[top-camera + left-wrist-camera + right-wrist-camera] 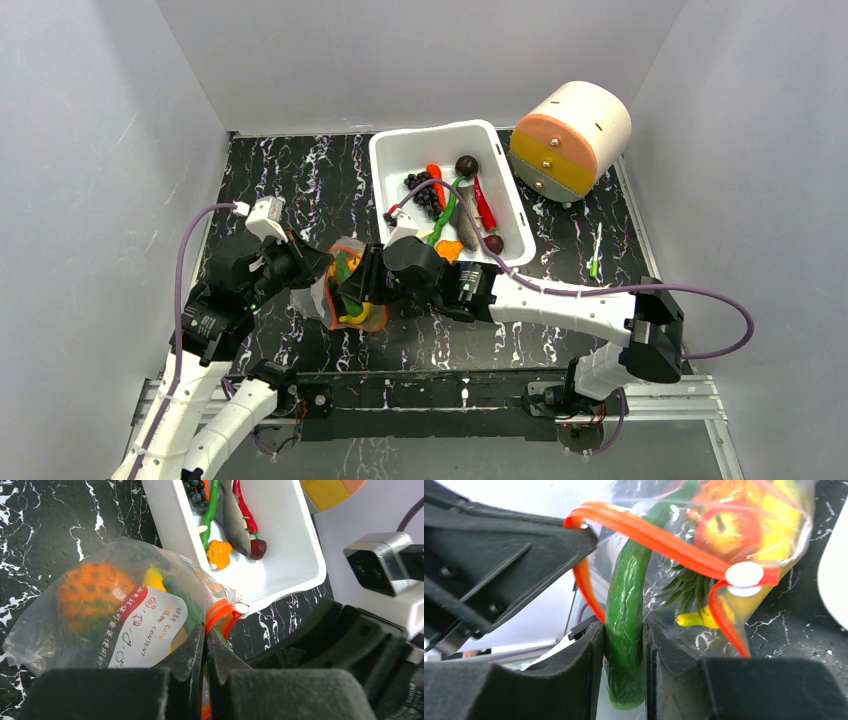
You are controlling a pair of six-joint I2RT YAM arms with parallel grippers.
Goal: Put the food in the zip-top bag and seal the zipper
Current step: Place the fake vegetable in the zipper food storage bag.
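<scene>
The clear zip-top bag (pixel 345 312) is held up over the table's front left, holding a pineapple (pixel 92 592), a red apple (pixel 724 530) and a yellow banana (pixel 696 619). My left gripper (pixel 205 630) is shut on the bag's red-orange zipper (pixel 220 612) at the mouth edge. My right gripper (pixel 623 630) is shut on a long green vegetable (pixel 626 595) whose far end reaches through the open zipper (pixel 659 537) into the bag. The white slider (pixel 744 575) sits at one end of the strip. In the top view both grippers, left (pixel 322 272) and right (pixel 355 285), meet at the bag.
The white bin (pixel 395 150) behind the bag holds dark grapes (pixel 425 192), a red chili (pixel 484 205), a fish (pixel 232 520) and other toy food. A peach and yellow drum-shaped object (pixel 572 135) stands at the back right. White walls enclose the table.
</scene>
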